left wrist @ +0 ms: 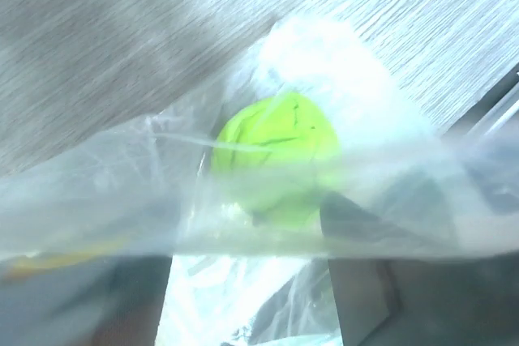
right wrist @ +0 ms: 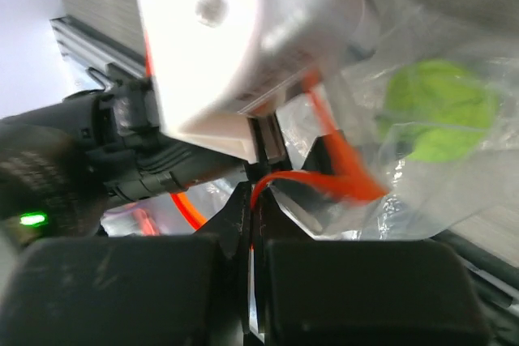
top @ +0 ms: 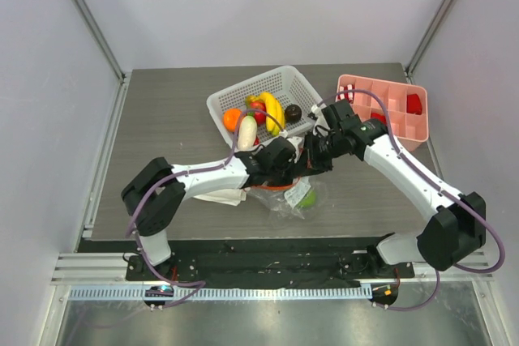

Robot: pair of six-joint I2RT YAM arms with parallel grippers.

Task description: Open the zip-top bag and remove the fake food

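The bag lies on the table near its front edge, between the two arms, with a green apple inside it. The right gripper is clenched on the bag's orange zip strip, which runs out from between its closed fingers. The left gripper is spread at the bag's mouth, its two dark fingers apart with clear film draped across them. The apple sits beyond them, not pinched (the film blurs most of that wrist view).

The left gripper's white body is just ahead of the right fingers and blocks much of the right wrist view.

Just behind both grippers stands a white basket holding bananas, an orange, a radish, a red apple and a dark piece. To its right is a pink tray with red pieces in several compartments; the right arm crosses its near corner. A white cloth lies under the left forearm, just beside the bag.
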